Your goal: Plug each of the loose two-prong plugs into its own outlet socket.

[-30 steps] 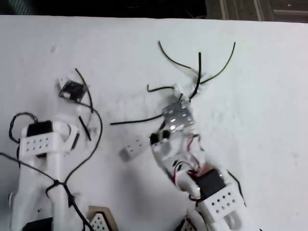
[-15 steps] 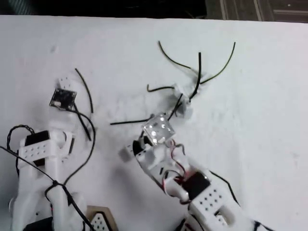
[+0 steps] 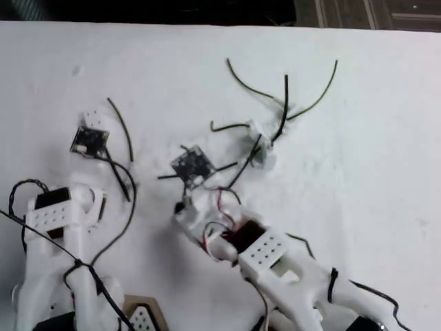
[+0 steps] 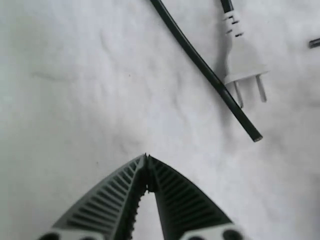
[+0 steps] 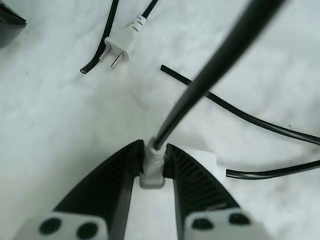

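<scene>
Plug [image 5: 151, 170] sits clamped between the right gripper's [image 5: 152, 147] fingers, its black cord [image 5: 210, 75] rising away from the tips. A white block [image 5: 202, 159] lies just behind one finger, touching it or nearly so. Farther ahead of that gripper a second plug [image 5: 119, 50] lies loose on the table [image 3: 386, 103], prongs bare, with cords running near it. The left gripper [image 4: 147, 160] has its fingers pressed together on nothing, over bare table. Well ahead of it lies a white plug [image 4: 243, 62], prongs bare, with a cord end [image 4: 200, 62] just beside them.
</scene>
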`<state>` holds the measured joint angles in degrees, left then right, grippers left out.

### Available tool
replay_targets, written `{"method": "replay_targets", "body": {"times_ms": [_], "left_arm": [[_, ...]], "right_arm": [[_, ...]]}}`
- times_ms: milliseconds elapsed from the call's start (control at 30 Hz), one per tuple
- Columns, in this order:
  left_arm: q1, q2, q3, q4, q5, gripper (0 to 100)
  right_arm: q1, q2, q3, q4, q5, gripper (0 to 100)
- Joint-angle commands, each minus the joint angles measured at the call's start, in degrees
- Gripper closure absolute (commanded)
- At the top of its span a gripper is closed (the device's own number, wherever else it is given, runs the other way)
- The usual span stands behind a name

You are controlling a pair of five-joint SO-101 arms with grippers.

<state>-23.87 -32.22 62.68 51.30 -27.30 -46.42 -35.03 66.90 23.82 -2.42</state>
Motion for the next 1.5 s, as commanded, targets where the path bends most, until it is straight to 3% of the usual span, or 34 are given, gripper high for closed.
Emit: {"method": "replay_targets", "body": {"times_ms": [0,167,433,800,1467], "left_arm": [[-0.1,-1.7,-0.1,-1.0,0.5,98],[-0.1,-1.7,0.0,-1.0,0.5,98],[-0.1,-1.7,0.0,-1.0,0.4,98],[-0.1,-1.7,0.1,-1.0,0.3,98],[-0.1,-1.7,0.1,-1.0,0.2,98]], "right_arm": [[0.1,1.9,-2.7,-3.6,-0.5,98.1],[0.2,5.7,-2.8,-8.6,-0.5,98.1],[2.1,6.5,-2.8,-8.3,-0.4,98.1],[-2.3,6.5,-2.8,-0.1,-0.9,98.1],[-2.5,6.5,-2.8,10.3,-0.4,98.1]]}}
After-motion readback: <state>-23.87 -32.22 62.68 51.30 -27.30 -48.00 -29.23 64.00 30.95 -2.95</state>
